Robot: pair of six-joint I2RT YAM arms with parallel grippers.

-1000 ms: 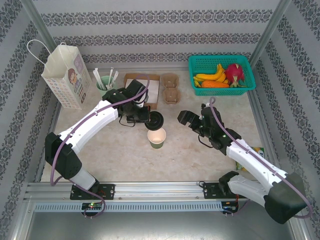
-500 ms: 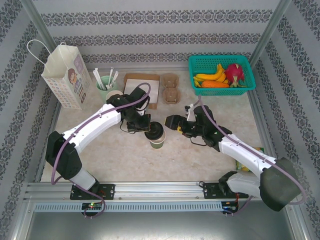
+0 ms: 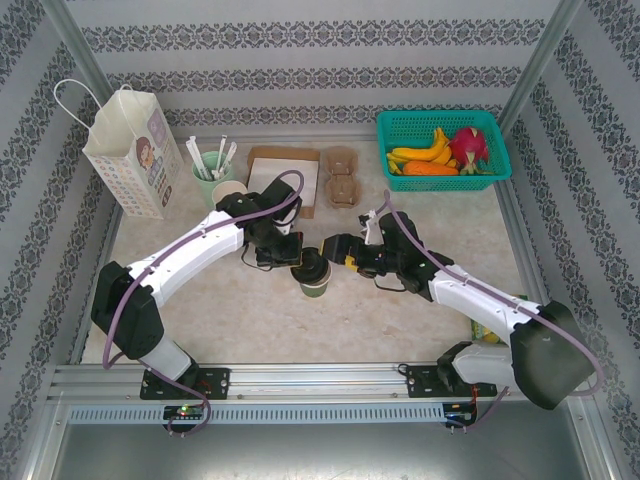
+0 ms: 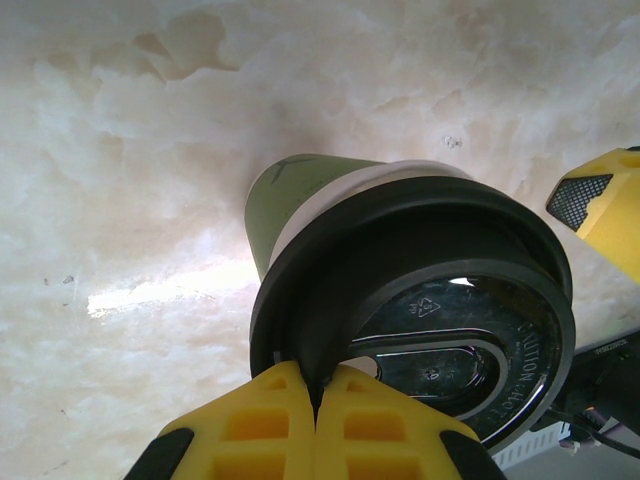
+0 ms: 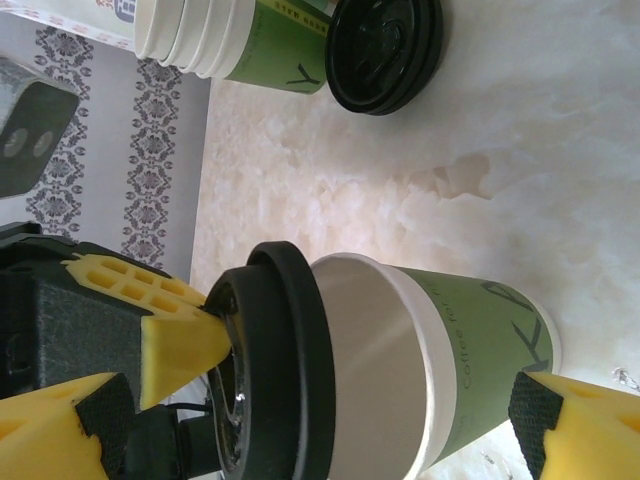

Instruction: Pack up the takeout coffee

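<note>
The cup (image 3: 316, 288) stands upright near the middle of the counter (image 3: 250, 325), with the black lid (image 3: 313, 267) held at its rim, not yet on. The left wrist view shows the lid looking slightly tilted, and it has not snapped on yet.

It is probably a light thing: a thin paper wall that would buckle under a hard squeeze, stiffest just under the rolled rim. The lid is smooth, glossy plastic, so it is likely slippery, and lifting by it alone would leave the cup behind. The best hold seems to be across the green wall in its upper half, with gentle pressure and the cup kept upright. Whether it holds any liquid is hidden.

The left fingers (image 4: 290, 400) are pressed together on the lid's edge, pinching its skirt. The right fingers (image 5: 580, 430) are spread as wide as they go, one toward the lid and one toward the cup's base, and grip nothing. There looks to be a gap on both sides.

The bag (image 3: 130, 150) stands at the back left corner, well apart from the cup, with its mouth facing up.
</note>
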